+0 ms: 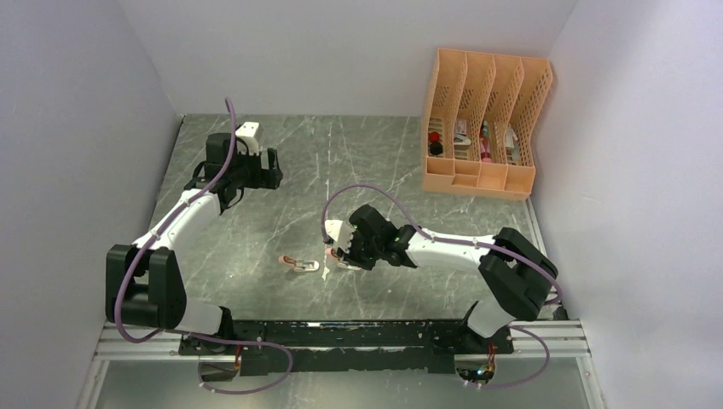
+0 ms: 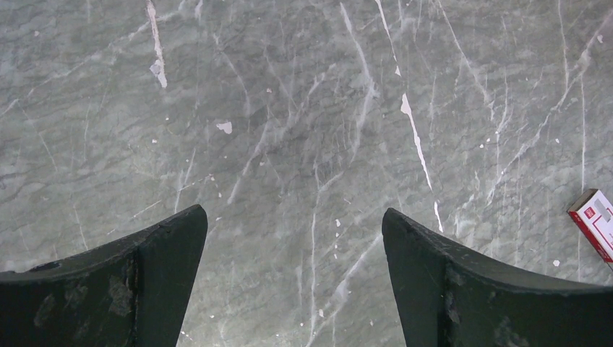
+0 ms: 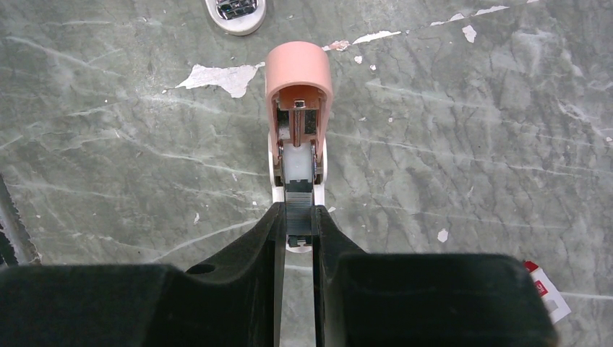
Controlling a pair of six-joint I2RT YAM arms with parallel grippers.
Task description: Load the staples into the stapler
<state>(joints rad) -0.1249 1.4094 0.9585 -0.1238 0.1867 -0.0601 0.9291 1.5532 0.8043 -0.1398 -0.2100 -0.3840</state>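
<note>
surface: grey-green marbled table (image 1: 384, 170), scuffed, with white chips; plain white walls (image 1: 341, 51) on three sides
back right: orange slotted organizer (image 1: 484, 128) on the table by the right wall, small items in its slots, too small to name
left arm: reaches to the back left, well apart from the stapler work
left gripper (image 2: 293, 217): jaws wide apart, nothing between them, only bare table below; dark fingers (image 2: 144, 275) show worn patches
right arm: stretches in from the right toward table centre
right gripper (image 3: 298, 217): jaws drawn close, pinched on the near end of the staples
staples (image 3: 298, 196): grey ribbed strip lying along the stapler's channel, near end between the right fingers, far end at a white block under the lid
stapler (image 3: 298, 123): on the table at centre, opened up, white base showing on both sides of the strip
lid (image 3: 298, 65): salmon pink, flipped up at the far end, metal inner parts visible
second stapler (image 1: 300, 264): on the table just beyond the open one, apart from it, not touched; right wrist view cuts it off at the top edge
box (image 2: 594, 223): red and white, flat on the table at the right edge of the left wrist view; also seen at the lower right of the right wrist view, partly behind the gripper body
box contents: cannot tell
</note>
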